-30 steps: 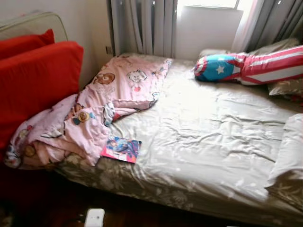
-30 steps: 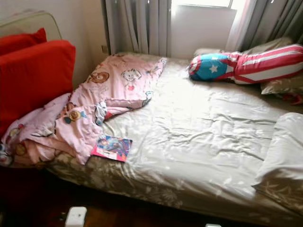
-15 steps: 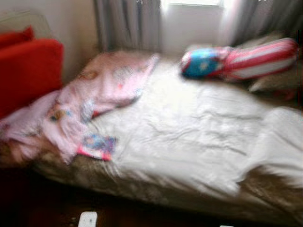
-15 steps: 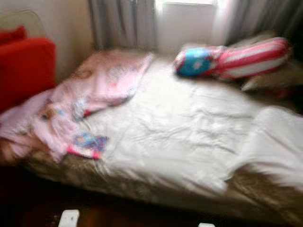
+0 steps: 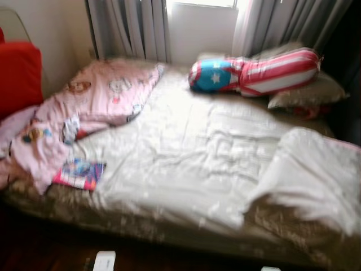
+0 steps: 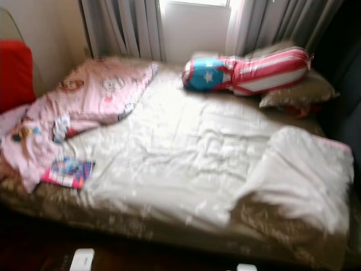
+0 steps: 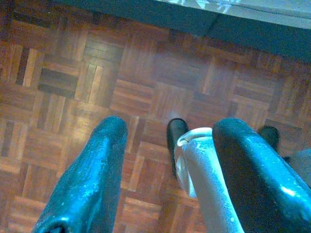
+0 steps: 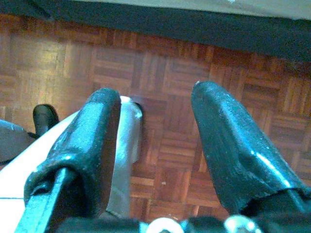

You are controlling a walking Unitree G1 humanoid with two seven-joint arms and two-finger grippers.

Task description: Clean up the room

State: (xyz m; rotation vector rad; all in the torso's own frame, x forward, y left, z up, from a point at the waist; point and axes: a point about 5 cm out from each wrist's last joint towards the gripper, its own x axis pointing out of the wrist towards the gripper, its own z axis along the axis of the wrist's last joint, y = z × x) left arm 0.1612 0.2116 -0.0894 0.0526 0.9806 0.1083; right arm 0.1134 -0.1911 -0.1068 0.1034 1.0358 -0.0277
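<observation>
A bed with a rumpled beige cover lies before me. A pink cartoon-print blanket is bunched on its left side. A small colourful book lies near the bed's front left edge. A long red, white and blue star pillow rests at the back by the window. A white cloth is heaped at the right. My left gripper hangs open over the parquet floor. My right gripper is open too, above the floor beside the bed.
A red cushion stands at the far left. Beige pillows lie under the star pillow. Grey curtains flank a bright window. My own legs and dark feet show on the dark wooden floor along the bed's front.
The whole picture has shifted left, so the camera has turned to the right. The red cushions have slid toward the left edge and more of the bed's right side shows.
</observation>
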